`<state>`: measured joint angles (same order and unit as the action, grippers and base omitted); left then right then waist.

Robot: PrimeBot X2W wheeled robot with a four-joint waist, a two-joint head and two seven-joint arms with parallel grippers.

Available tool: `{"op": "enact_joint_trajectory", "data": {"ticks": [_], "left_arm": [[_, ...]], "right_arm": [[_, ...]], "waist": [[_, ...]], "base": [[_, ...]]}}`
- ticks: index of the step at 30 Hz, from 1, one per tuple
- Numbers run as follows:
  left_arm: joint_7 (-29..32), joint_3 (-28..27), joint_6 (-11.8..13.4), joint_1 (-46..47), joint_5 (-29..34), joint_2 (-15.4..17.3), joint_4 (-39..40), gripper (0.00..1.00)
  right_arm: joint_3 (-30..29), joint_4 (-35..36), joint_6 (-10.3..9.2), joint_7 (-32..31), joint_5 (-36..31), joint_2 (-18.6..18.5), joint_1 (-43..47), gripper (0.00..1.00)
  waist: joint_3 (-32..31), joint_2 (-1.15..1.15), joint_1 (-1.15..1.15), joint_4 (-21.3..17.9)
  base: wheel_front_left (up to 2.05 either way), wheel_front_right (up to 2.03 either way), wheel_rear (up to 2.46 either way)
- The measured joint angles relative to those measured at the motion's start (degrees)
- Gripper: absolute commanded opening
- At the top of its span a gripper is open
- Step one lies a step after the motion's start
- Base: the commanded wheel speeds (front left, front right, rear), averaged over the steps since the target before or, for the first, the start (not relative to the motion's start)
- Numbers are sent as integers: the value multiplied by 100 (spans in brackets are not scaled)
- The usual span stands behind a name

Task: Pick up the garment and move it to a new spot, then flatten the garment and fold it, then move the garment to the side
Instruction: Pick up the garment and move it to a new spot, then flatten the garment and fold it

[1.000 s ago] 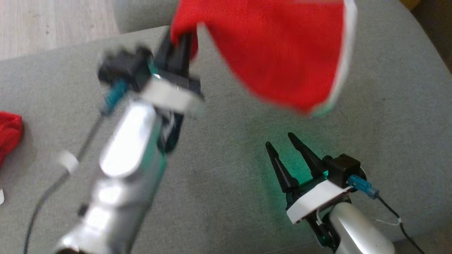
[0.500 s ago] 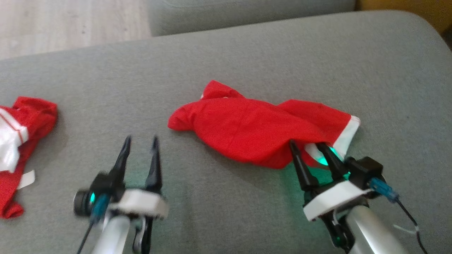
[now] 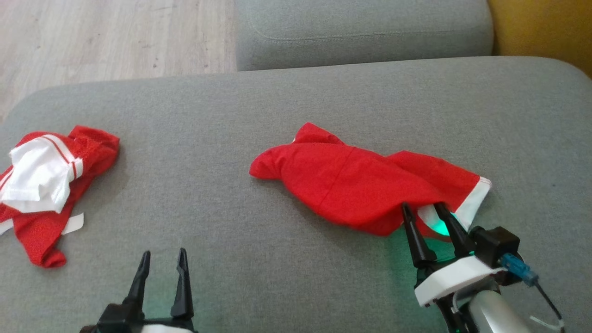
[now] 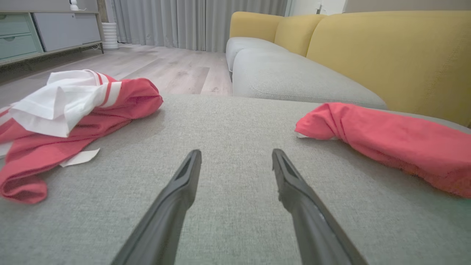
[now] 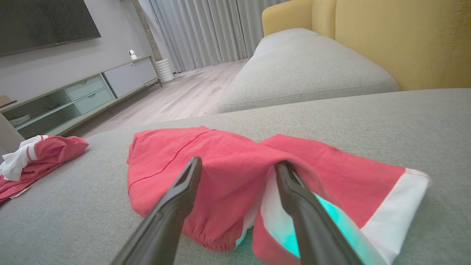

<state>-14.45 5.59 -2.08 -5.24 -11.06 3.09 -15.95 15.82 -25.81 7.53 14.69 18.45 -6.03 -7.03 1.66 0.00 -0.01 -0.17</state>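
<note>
Right, the shirt [image 3: 356, 185] looks soft and floppy. The left gripper [image 3: 164, 252] and right gripper [image 3: 422, 206] are spread and empty, so I'd pinch its white edge [image 3: 476, 199].

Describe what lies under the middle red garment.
The garment rests on the grey cushion. A white inner layer shows under its near fold. Anything else beneath is covered.

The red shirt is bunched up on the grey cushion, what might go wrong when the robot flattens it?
The open right gripper sits at overlapped folds of the red shirt; closing may pinch several layers, leaving it bunched. The left gripper has another red-and-white garment on its side and might grab that.
</note>
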Motion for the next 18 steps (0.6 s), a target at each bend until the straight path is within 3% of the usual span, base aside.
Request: {"op": "enact_joint_trajectory", "data": {"ticks": [8, 13, 18], "left_arm": [[0, 178, 9, 43, -66, -10, 4, 100], [0, 210, 58, 109, -108, -12, 7, 100], [0, 311, 76, 208, -166, -12, 11, 100]], "right_arm": [[142, 130, 0, 0, -16, -4, 41, 100], [428, 973, -1, -4, 216, -130, 70, 100], [-166, 1434, -1, -4, 193, -293, 48, 100]], "waist": [[71, 0, 1, -4], [125, 0, 1, -34], [244, 0, 2, -32]], "base": [[0, 0, 0], [0, 0, 0], [0, 0, 0]]}}
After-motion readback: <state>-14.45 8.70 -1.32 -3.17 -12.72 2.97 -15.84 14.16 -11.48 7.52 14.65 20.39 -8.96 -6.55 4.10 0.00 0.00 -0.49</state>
